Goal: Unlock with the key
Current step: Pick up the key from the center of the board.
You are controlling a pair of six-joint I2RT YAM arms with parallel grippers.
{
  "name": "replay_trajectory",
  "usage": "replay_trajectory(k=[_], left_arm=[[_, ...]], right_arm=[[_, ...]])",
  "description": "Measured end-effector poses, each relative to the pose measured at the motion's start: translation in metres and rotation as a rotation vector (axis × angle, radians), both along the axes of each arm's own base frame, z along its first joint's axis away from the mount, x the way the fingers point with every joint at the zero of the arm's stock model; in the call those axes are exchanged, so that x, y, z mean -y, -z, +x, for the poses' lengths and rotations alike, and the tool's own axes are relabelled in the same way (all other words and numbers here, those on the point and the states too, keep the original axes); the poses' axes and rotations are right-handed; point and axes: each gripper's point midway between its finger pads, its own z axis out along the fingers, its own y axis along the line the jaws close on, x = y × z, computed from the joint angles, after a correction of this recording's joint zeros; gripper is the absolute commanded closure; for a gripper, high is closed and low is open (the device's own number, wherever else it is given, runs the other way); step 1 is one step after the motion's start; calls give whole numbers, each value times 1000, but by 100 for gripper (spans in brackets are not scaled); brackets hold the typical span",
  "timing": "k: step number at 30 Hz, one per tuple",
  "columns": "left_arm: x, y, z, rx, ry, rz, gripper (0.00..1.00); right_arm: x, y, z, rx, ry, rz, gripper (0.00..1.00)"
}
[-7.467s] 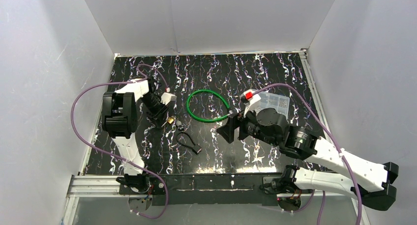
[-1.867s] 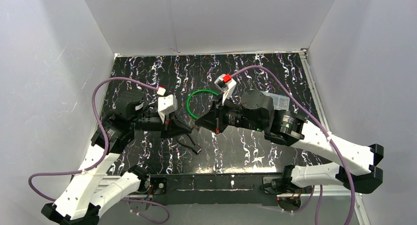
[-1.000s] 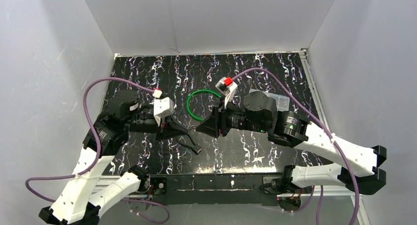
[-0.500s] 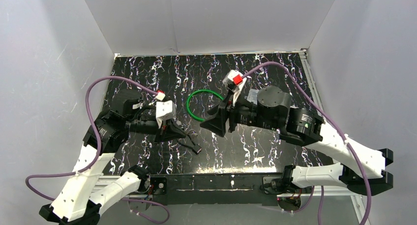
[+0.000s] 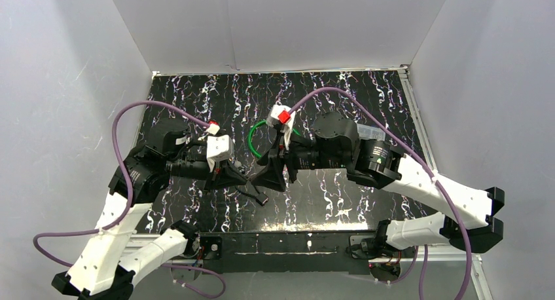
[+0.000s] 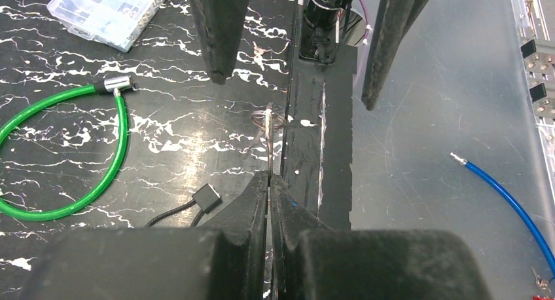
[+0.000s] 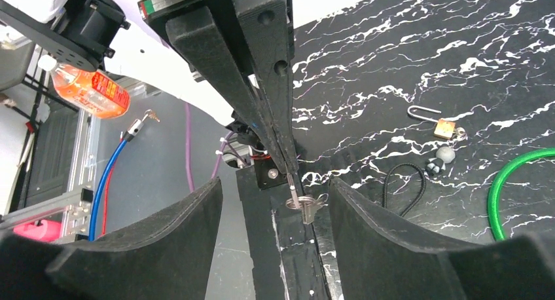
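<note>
My left gripper is shut on a small silver key, which sticks out past its fingertips, edge-on in the left wrist view. In the right wrist view the key carries a ring with a second key. My right gripper is open, its fingers standing either side of the key without touching it. The brass padlock lies on the black mat with its shackle up, apart from both grippers.
A green cable loop lies behind the grippers on the mat. A black cord and a grey ball lie near the padlock. A clear plastic box sits at the right. The mat's front rail is just below.
My right gripper has swung left and down to my left gripper and now has its open jaws around the key. The left gripper has stayed put, still holding the key.
</note>
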Motion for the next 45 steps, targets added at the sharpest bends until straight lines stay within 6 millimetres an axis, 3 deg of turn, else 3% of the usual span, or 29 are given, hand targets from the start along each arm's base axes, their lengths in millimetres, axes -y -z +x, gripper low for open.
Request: replay_trajectory(k=[5, 12, 17, 22, 24, 26, 31, 33, 36, 38, 41, 45], left_arm=[[0, -1, 0, 1, 4, 4, 100], [-1, -1, 0, -4, 7, 11, 100], [-1, -4, -2, -2, 9, 9, 100], [-1, -5, -2, 1, 9, 8, 100], [-1, -5, -2, 1, 9, 8, 100], [-1, -5, -2, 1, 10, 7, 100], [-1, -4, -2, -4, 11, 8, 100], [-1, -4, -2, -5, 10, 8, 88], [-1, -5, -2, -1, 11, 7, 56], [0, -7, -1, -2, 7, 2, 42], [0, -10, -1, 3, 3, -5, 34], [0, -11, -3, 1, 1, -11, 33]], right_arm=[[-6, 7, -6, -4, -40, -17, 44], [-14, 19, -6, 12, -53, -49, 71], [-14, 19, -5, 20, -45, -51, 75], [-14, 24, -5, 18, -47, -60, 69], [-13, 27, -5, 17, -46, -70, 79], [-13, 29, -5, 19, -45, -79, 99], [-11, 31, -5, 15, -42, -90, 99], [-11, 31, -5, 15, -40, -90, 99], [-10, 30, -4, 11, -30, -86, 99], [-7, 28, -4, 4, -18, -78, 99], [-2, 27, -5, -3, -8, -64, 99], [0, 21, -7, -13, -3, -41, 99]])
